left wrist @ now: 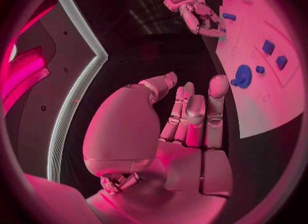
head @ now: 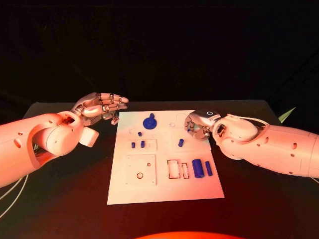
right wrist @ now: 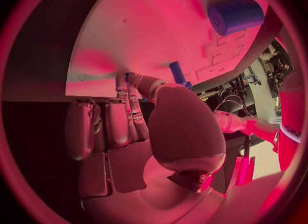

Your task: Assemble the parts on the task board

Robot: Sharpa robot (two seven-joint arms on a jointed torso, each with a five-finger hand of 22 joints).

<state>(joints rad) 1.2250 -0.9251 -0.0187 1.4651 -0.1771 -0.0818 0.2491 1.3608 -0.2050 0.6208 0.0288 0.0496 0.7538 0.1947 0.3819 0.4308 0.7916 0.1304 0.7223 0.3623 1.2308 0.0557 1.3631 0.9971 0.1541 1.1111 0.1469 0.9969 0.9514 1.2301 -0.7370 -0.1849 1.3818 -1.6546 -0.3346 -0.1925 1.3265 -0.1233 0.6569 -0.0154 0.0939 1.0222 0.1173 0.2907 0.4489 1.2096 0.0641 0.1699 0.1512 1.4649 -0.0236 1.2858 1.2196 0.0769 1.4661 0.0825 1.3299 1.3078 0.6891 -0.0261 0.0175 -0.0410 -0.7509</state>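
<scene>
While several parts already stand upright on the task board (head: 203, 191), I judge the job only partly done: a round gear-like part (head: 150, 122) sits at the far end, small pegs (head: 141, 145) stand in the left middle block, and one short peg (head: 181, 142) stands just right of the board's middle. What I read as left to do lies in the near right quarter, where a thick cylinder (head: 197, 168) and a thinner rod (head: 208, 169) lie flat just beside two empty rectangular slots (head: 173, 169). Both lie with their long axes running near to far along the board, parallel to its long edge and to each other. The square recess (head: 141, 170) at the near left also looks unfilled.

My right hand (head: 198, 125) hovers over the board's far right part, fingers curled down toward the surface close to the short peg. In the right wrist view the fingertips (right wrist: 123, 82) reach the board beside that short peg (right wrist: 177, 73), but I cannot tell whether they pinch anything, as the thumb hides the contact. My left hand (head: 102, 106) is off the board, beyond its far left corner, well apart from the parts; in the left wrist view its fingers (left wrist: 195, 112) are stretched out side by side and hold nothing.
</scene>
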